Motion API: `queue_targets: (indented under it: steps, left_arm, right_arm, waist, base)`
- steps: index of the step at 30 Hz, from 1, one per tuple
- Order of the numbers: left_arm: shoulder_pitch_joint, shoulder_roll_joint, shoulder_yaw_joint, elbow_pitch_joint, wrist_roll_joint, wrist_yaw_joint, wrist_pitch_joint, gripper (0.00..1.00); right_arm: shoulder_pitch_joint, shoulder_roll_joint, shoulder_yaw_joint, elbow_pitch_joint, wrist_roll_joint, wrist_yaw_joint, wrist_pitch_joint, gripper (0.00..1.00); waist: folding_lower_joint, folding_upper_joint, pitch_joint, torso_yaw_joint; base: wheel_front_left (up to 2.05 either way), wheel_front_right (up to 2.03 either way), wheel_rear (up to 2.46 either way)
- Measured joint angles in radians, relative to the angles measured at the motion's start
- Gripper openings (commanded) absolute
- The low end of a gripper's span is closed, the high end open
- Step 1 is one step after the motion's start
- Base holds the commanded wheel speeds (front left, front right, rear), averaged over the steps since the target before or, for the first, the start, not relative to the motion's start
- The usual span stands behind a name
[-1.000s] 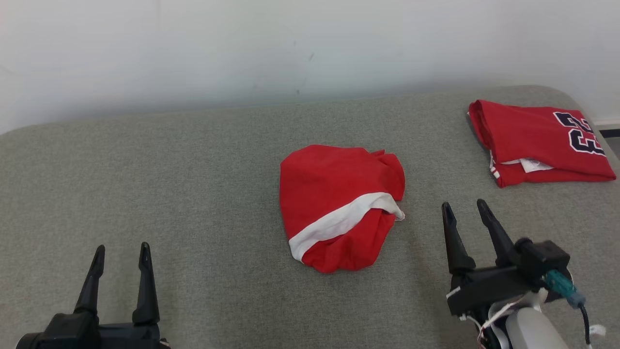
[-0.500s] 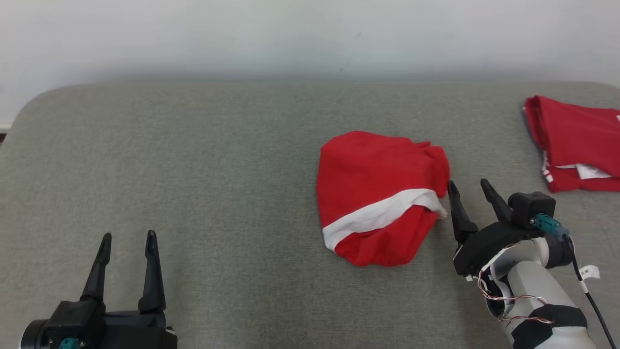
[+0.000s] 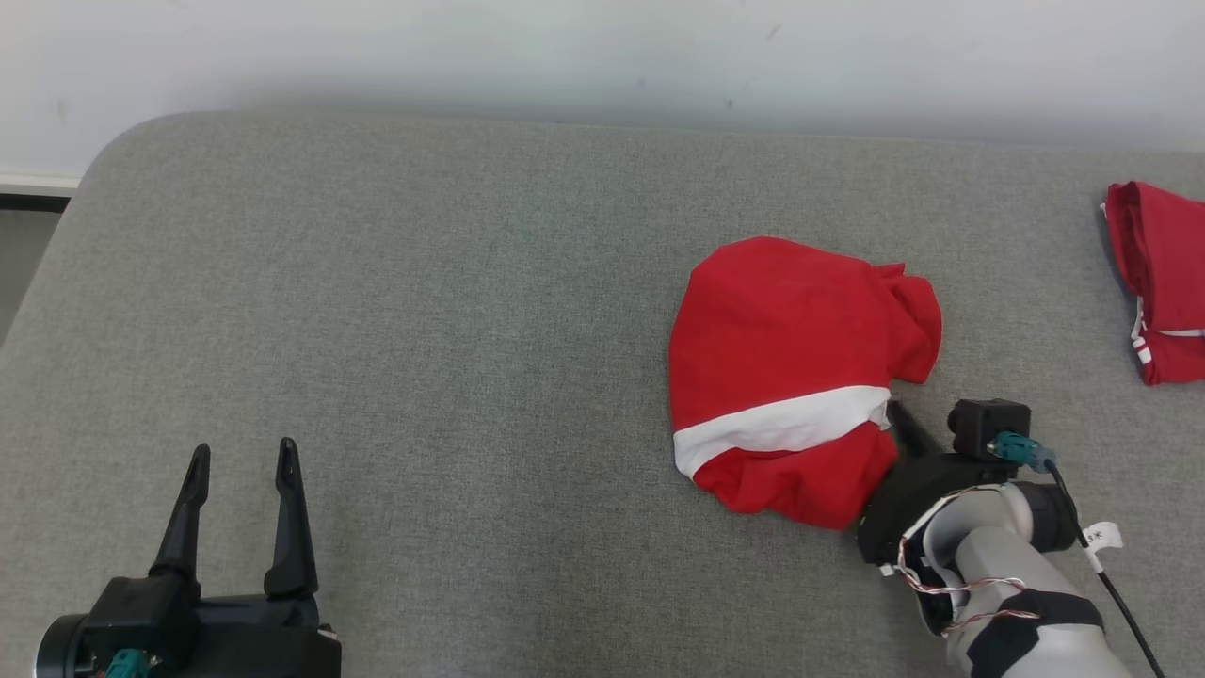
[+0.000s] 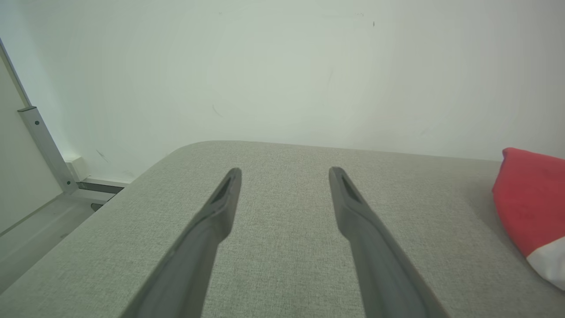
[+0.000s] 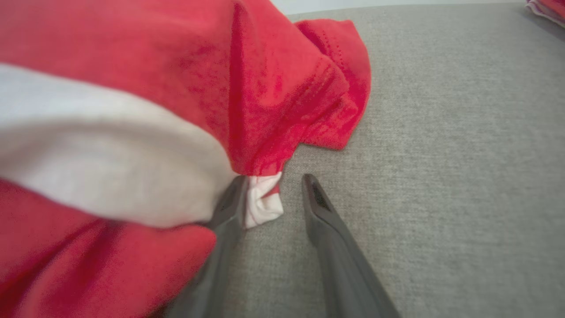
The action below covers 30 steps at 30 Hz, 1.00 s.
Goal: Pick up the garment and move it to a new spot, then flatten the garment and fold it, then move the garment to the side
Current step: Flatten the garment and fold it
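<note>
Right tool (image 5: 274, 180) has slid in to the near right edge of the red garment (image 3: 791, 339), which lies bunched up right of the middle of the grey surface (image 3: 424, 330). Its two fingers have come closer together but are not shut yet. A little white corner (image 5: 264, 204) of cloth sits between them, touching one finger. I think the pinch for the first lift is about to happen. Left tool (image 3: 243, 448) waits spread wide, holding nothing. A second ago the right tool stood apart from the cloth. The folded red shirt (image 3: 1163, 273) looks further right only because the head turned.
</note>
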Motion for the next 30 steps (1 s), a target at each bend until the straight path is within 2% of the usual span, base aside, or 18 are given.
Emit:
queue_targets:
  steps: [7, 11, 15, 22, 27, 30]
  left_arm:
    - [0.002, -0.005, 0.015, 0.002, 0.002, 0.0, 0.0, 1.0]
    - [0.016, -0.009, 0.023, 0.001, 0.003, 0.0, 0.0, 1.0]
    - [0.042, -0.012, 0.04, -0.002, 0.003, 0.001, 0.0, 1.0]
    - [0.089, -0.018, 0.057, -0.016, 0.003, 0.009, 0.0, 1.0]
    - [0.103, -0.02, 0.06, -0.021, 0.002, 0.011, 0.0, 1.0]
    - [0.105, -0.022, 0.061, -0.022, 0.001, 0.011, 0.0, 1.0]
  right_arm:
    - [-0.01, 0.0, 0.04, 0.017, 0.048, 0.0, -0.033, 0.0]
    - [-0.002, -0.026, 0.044, -0.041, 0.071, 0.0, -0.054, 0.0]
    - [0.05, -0.057, 0.025, -0.173, 0.077, 0.0, -0.057, 0.0]
    - [0.223, -0.097, -0.074, -0.452, 0.051, 0.0, -0.058, 0.0]
    - [0.37, -0.11, -0.194, -0.621, 0.028, 0.0, -0.054, 0.0]
    - [0.462, -0.103, -0.278, -0.715, 0.014, 0.0, -0.016, 0.0]
  waist:
    - [0.0, 0.0, -0.017, -0.013]
    - [0.0, 0.0, -0.035, -0.027]
    - [0.0, 0.0001, -0.057, -0.049]
    - [-0.0001, 0.0, -0.091, -0.105]
    - [-0.0002, 0.0, -0.109, -0.146]
    - [-0.0002, 0.0, -0.116, -0.168]
  base:
    - [0.0, 0.0, 0.0]
    - [0.0, 0.0, 0.0]
    - [0.0, 0.0, 0.0]
    - [0.0, 0.0, 0.0]
    - [0.0, 0.0, 0.0]
    - [0.0, 0.0, 0.0]
